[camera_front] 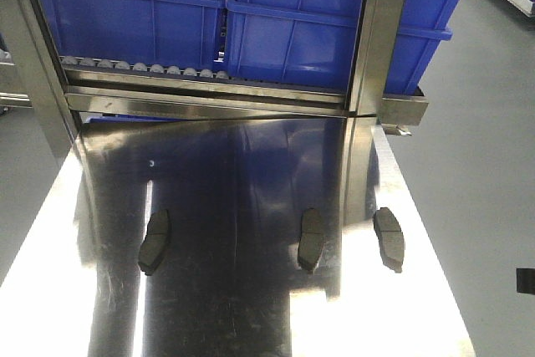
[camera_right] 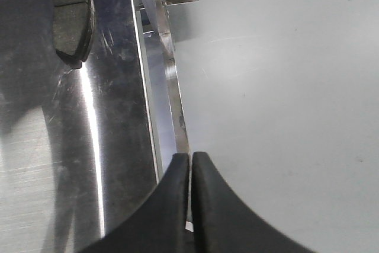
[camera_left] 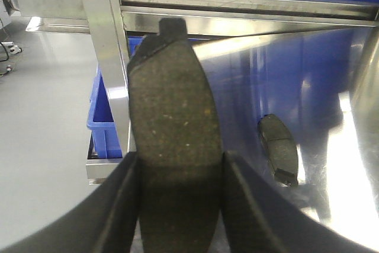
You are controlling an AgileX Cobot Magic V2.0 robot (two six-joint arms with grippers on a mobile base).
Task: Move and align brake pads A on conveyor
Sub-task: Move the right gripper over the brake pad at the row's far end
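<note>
Brake pad (camera_left: 172, 117) clamped inside left pincer (camera_left: 180, 158)

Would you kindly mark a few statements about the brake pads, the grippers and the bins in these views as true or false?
1. Three brake pads lie on the steel table. True.
2. The left gripper is empty. False: it is shut on a fourth pad, held between its fingers.
3. The right gripper is shut with nothing between its fingers. True.
4. The bins above the table are green. False: they are blue.
</note>
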